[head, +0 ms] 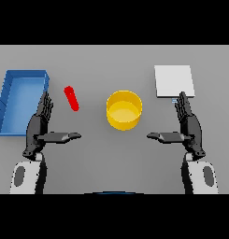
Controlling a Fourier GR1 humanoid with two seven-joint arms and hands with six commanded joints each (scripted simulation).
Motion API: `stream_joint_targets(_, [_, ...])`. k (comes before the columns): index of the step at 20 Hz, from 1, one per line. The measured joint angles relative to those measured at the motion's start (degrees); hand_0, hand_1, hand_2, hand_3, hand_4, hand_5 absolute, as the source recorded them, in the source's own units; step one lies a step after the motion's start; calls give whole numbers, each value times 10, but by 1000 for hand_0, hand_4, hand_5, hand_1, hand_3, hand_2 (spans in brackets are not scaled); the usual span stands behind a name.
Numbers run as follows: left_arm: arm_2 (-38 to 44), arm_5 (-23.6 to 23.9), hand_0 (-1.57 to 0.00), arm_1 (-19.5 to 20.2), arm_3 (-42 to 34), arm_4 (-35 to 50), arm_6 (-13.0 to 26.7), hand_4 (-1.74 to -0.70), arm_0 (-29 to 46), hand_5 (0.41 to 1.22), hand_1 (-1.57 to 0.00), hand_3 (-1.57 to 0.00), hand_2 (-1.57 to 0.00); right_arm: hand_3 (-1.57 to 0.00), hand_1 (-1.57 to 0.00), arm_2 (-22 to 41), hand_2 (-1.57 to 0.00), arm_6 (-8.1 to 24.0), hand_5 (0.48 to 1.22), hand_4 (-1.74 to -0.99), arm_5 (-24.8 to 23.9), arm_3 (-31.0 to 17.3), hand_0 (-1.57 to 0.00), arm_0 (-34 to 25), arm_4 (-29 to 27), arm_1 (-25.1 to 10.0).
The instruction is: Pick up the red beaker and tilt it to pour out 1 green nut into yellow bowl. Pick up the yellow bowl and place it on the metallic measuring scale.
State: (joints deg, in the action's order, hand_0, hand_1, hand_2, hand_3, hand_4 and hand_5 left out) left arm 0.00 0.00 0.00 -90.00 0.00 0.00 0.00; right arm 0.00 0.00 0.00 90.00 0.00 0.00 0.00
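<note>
A red beaker [72, 98] stands upright on the grey table, left of centre. The yellow bowl [124, 110] stands in the middle; I see no nut in it. The metallic measuring scale [174, 80], a pale square plate, sits at the back right. My left hand [40, 127] hovers open at the lower left, its fingers straight and thumb pointing inward, a little below and left of the beaker. My right hand [188, 126] mirrors it at the lower right, open, its fingertips near the scale's front edge. Neither hand touches anything.
A blue rectangular tray [8, 100] stands at the far left, close beside the left hand's fingers.
</note>
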Motion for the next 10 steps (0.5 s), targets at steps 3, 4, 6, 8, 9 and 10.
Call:
stream_joint_targets(3, [4, -4, 1, 6, -3, 5, -3, -1151, 5, 599, 1, 1, 1, 1, 1, -1, 1, -1, 599, -1167, 0, 1, 1, 1, -1, -1])
stream_joint_targets(4, [6, -6, 1, 9, -4, 8, -4, -1151, 7, 599, 1, 1, 1, 1, 1, -1, 1, -1, 599, -1167, 1, 1, 1, 2, -1, -2])
stream_joint_targets(6, [10, -12, 1, 16, -6, 13, -9, -1151, 11, 599, 1, 1, 1, 1, 1, -2, 1, -8, 599, -1167, 2, 2, 1, 9, -3, -2])
stream_joint_targets(8, [-12, -26, 1, 44, -48, -15, -22, -1158, 42, 599, 1, 1, 1, 1, 1, 42, 1, -70, 594, -1162, -33, 33, 1, 45, 109, -32])
stream_joint_targets(9, [-23, -28, 1, 50, -63, -27, -12, -1161, 53, 599, 1, 1, 1, 1, 1, 57, 1, -65, 591, -1160, -43, 42, 1, 50, 139, -32])
stream_joint_targets(10, [-33, -30, 1, 49, -80, -32, -8, -1163, 68, 599, 1, 1, 1, 1, 1, 62, 1, -54, 590, -1159, -51, 49, 1, 50, 156, -35])
